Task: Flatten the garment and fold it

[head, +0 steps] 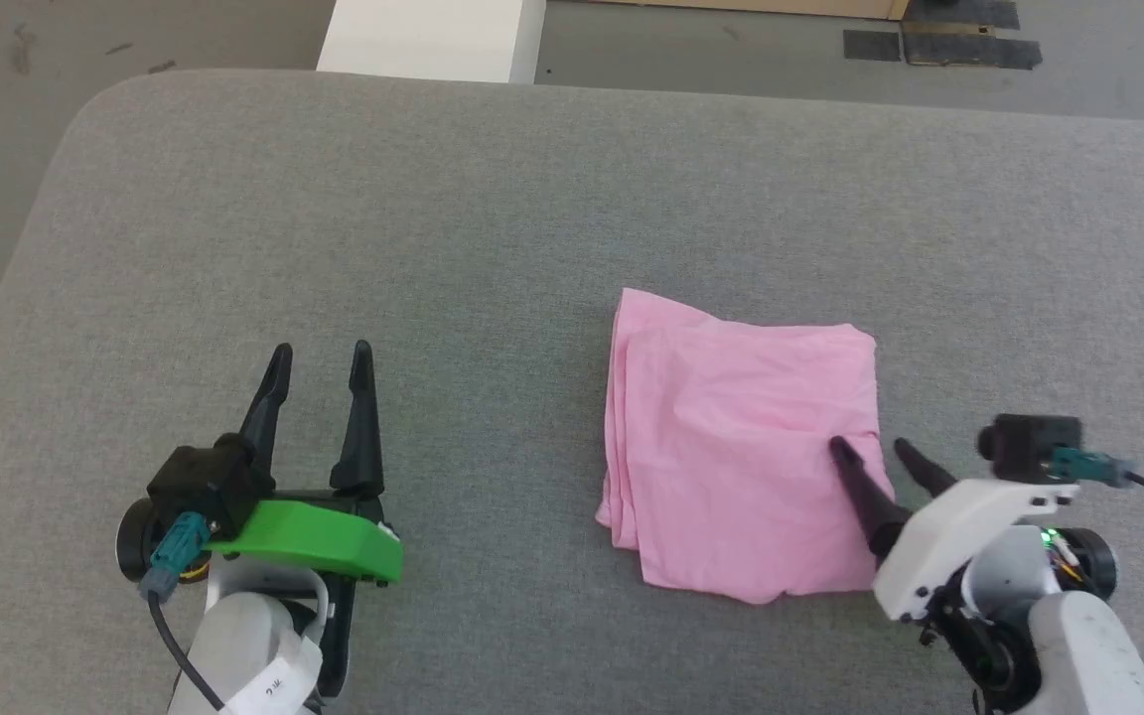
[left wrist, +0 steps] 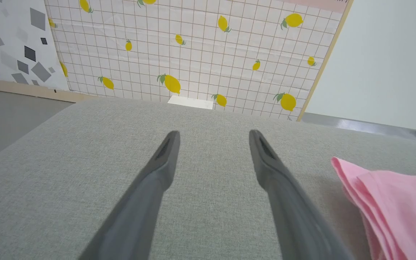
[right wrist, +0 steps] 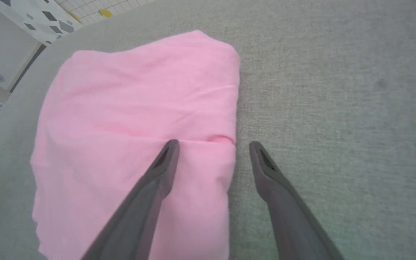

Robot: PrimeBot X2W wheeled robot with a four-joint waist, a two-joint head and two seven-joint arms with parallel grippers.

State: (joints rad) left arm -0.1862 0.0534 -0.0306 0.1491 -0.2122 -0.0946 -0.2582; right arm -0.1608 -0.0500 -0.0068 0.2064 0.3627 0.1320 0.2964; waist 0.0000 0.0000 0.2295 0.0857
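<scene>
The garment [head: 741, 442] is light pink and lies folded into a layered, roughly square stack on the grey padded table [head: 493, 218], right of centre. My right gripper [head: 870, 452] is open above the stack's right edge, one finger over the pink cloth and the other over bare table; nothing is between its fingers. The right wrist view has the garment [right wrist: 135, 119] under the left finger. My left gripper [head: 321, 357] stands open over bare table well to the left of the stack, holding nothing. The garment's stacked edges [left wrist: 392, 206] appear at the right in the left wrist view.
The table's rounded far-left corner [head: 110, 109] and left edge drop to the floor. A white block [head: 428, 40] stands beyond the far edge. A lemon-patterned wall panel [left wrist: 193, 54] rises behind the table.
</scene>
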